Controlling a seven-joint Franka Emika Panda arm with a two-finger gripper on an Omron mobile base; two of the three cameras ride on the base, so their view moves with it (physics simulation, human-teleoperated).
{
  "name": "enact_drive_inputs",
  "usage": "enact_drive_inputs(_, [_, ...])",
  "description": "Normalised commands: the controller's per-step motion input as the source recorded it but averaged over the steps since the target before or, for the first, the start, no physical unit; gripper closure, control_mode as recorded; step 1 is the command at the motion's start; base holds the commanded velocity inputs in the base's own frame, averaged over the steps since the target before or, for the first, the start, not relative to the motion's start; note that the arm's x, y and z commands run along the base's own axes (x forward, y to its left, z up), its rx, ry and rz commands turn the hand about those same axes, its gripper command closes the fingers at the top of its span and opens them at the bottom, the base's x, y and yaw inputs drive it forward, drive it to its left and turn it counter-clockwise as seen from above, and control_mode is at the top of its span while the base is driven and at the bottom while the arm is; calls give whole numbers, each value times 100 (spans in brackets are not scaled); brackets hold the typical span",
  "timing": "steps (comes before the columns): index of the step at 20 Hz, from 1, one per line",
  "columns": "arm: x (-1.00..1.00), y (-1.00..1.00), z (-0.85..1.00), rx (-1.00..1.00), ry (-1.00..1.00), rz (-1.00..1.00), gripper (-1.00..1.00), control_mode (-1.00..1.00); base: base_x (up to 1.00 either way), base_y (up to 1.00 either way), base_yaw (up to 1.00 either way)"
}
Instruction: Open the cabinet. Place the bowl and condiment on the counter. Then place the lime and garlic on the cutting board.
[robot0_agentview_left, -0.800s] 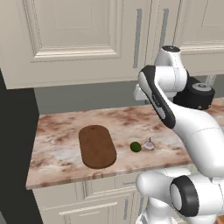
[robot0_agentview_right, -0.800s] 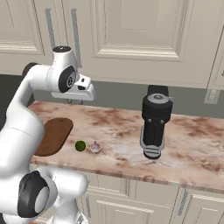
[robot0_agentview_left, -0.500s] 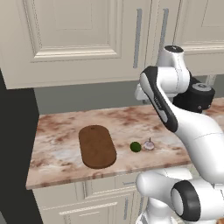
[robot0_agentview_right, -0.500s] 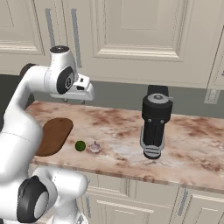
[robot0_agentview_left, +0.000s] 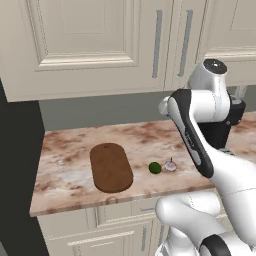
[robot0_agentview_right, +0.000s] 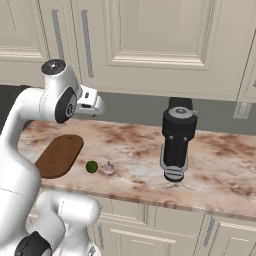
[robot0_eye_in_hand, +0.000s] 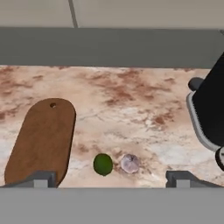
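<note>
The cabinet (robot0_agentview_left: 100, 45) above the counter has both doors closed, and its grey bar handles (robot0_agentview_left: 157, 42) are untouched. My gripper (robot0_agentview_right: 98, 106) hangs in the air below the doors, over the counter (robot0_agentview_left: 70, 150). In the hand view my gripper (robot0_eye_in_hand: 111, 179) is open with nothing between its fingers. The lime (robot0_eye_in_hand: 103, 164) and the garlic (robot0_eye_in_hand: 130, 163) lie side by side on the counter, right of the cutting board (robot0_eye_in_hand: 41, 140). They appear as well as lime (robot0_agentview_left: 155, 167), garlic (robot0_agentview_left: 171, 165) and board (robot0_agentview_left: 111, 166). The bowl and condiment are out of view.
A tall black appliance (robot0_agentview_right: 176, 142) stands on the counter to the right of the garlic. A dark gap borders the counter's left end (robot0_agentview_left: 20, 165). Cream drawer fronts (robot0_agentview_right: 150, 225) run under the counter edge.
The arm's upper joint has sunk a little and drawn back toward the base. The hand stays at nearly the same spot. Lime, garlic and board have not moved.
</note>
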Motion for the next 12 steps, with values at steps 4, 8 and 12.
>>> enact_drive_inputs(4, [-5, 0, 41, 0, -27, -5, -100, -100, 0, 0, 0])
enact_drive_inputs(8, [-5, 0, 48, 0, -27, -6, -100, -100, 0, 0, 0])
enact_drive_inputs(12, [-3, 0, 46, 0, -27, -6, -100, -100, 0, 0, 0])
